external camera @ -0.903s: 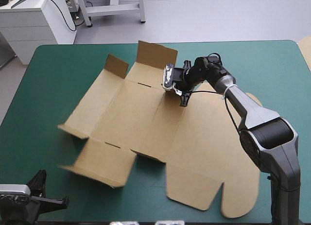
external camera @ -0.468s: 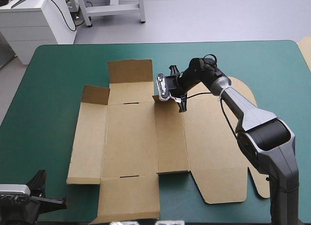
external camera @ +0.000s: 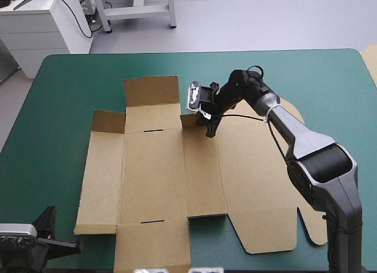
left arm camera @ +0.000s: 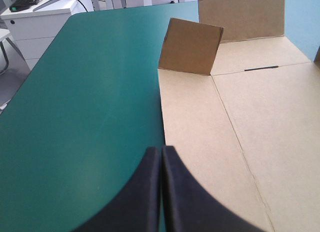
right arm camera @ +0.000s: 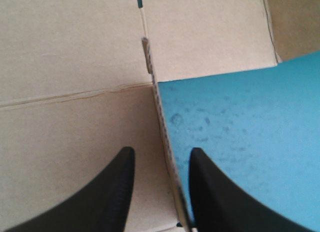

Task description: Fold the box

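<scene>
The left gripper (left arm camera: pixel 161 154) waits at the table's (external camera: pixel 70 84) 7 o'clock corner, its fingers pressed together into one point, holding nothing, just off the box's (external camera: pixel 153 167) left edge. The box lies mostly flat across the table's middle, running down to the 6 o'clock edge.

Little looks folded so far. At the box's 11 o'clock corner a corner flap (external camera: pixel 109 121) stands up, and beside it at 12 o'clock a tall flap (external camera: pixel 151 90) is raised. The long side strips, the near flaps at 6 o'clock and the rounded lid panel (external camera: pixel 259 167) toward 3 o'clock all lie flat.

The right gripper (right arm camera: pixel 161 151) is at the box's 12 o'clock edge by a small tab (external camera: pixel 189 119). Its fingers stand apart with a board edge running between them, astride it rather than clamped.

I judge the task to be at an early stage: the walls are not yet raised and tucked.
</scene>
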Robot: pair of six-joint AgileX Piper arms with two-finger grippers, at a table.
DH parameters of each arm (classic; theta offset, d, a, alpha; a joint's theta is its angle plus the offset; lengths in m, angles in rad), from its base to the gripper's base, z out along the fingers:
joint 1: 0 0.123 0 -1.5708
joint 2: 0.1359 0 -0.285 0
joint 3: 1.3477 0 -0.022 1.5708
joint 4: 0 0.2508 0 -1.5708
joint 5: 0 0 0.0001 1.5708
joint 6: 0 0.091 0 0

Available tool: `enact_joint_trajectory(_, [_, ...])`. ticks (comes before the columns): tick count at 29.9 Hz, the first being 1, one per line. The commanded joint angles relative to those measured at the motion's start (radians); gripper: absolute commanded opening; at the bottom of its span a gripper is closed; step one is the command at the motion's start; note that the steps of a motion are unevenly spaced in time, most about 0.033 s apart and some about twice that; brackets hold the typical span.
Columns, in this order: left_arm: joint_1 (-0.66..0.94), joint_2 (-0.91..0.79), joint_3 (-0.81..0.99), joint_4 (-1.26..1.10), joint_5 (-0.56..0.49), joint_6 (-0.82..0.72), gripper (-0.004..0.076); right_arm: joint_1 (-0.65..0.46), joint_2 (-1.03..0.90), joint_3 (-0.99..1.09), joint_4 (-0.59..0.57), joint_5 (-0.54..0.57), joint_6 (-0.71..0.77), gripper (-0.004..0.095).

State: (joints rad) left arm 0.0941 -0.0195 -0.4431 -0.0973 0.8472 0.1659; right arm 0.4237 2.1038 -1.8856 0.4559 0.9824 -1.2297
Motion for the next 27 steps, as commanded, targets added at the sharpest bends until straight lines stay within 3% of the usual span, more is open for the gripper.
enact_joint_trajectory(1, [-0.006,-0.004,-0.021,-0.003,-0.075,-0.012,-0.0008,0.001,-0.060,-0.072,-0.044,-0.008,0.185,0.0575])
enact_joint_trajectory(4, [-0.006,-0.004,-0.021,-0.003,-0.075,-0.012,-0.0008,0.001,-0.060,-0.146,-0.109,0.046,0.335,0.0599])
enact_joint_trajectory(6, [-0.006,-0.004,-0.021,-0.003,-0.075,-0.012,-0.0008,0.001,-0.060,-0.197,-0.127,0.093,0.460,0.0535])
enact_joint_trajectory(9, [-0.006,-0.004,-0.021,-0.003,-0.075,-0.012,-0.0008,-0.003,-0.060,-0.257,-0.142,0.157,0.569,0.0245])
enact_joint_trajectory(11, [-0.006,-0.004,-0.021,0.000,-0.073,-0.012,-0.0008,-0.008,-0.060,-0.279,-0.184,0.175,0.676,-0.0023])
enact_joint_trajectory(14, [-0.006,-0.004,-0.021,0.006,-0.073,-0.012,-0.0008,-0.018,-0.060,-0.286,-0.261,0.229,0.893,0.0000])
enact_joint_trajectory(18, [-0.006,0.025,-0.021,0.062,-0.066,-0.038,-0.0008,-0.046,-0.069,-0.259,-0.381,0.264,1.061,0.0000])
enact_joint_trajectory(27, [-0.006,0.355,-0.112,0.315,-0.004,-0.153,-0.0006,-0.081,-0.241,0.010,-0.419,0.264,1.088,-0.0002])
